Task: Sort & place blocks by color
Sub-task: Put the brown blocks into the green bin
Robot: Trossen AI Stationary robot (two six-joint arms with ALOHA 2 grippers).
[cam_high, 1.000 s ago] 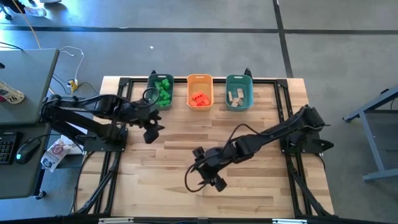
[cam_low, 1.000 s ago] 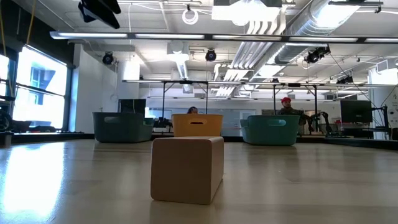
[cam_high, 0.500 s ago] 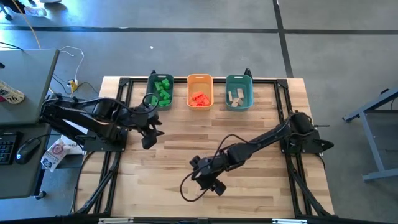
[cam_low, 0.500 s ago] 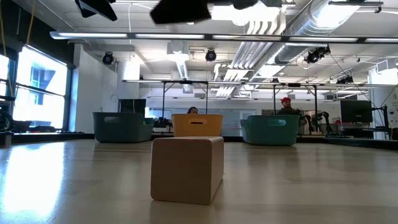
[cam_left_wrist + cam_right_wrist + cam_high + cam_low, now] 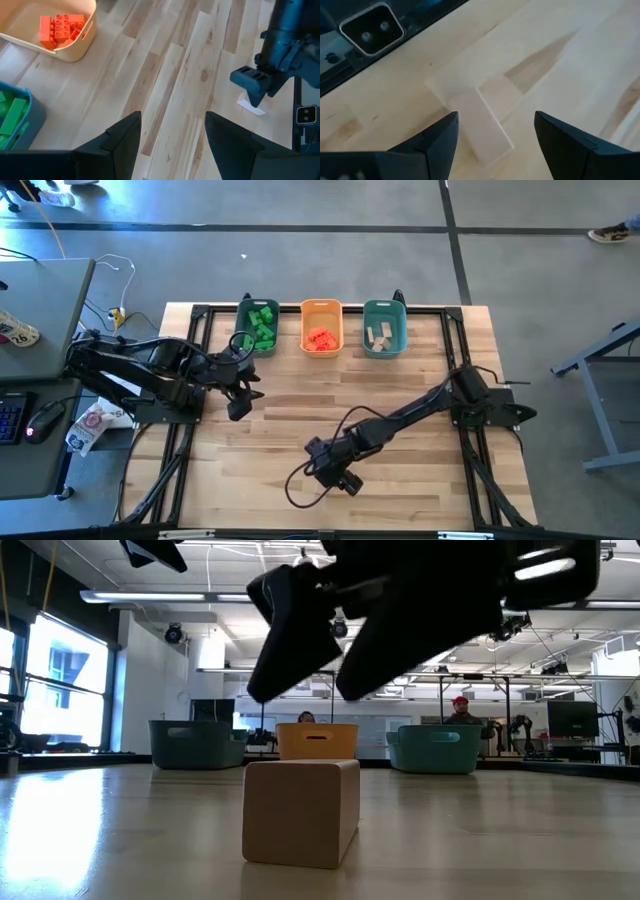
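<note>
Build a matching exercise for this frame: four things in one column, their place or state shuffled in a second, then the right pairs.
Things:
1. green blocks
2. red-orange blocks
3. tan block
4. right end effector

Places or states:
A. open, hanging just above the tan block
B. in the orange bin
C. lying alone on the table, near its front edge
D. in the teal bin at the left end of the row

Pairs: 1-D, 2-B, 3-C, 4-A
</note>
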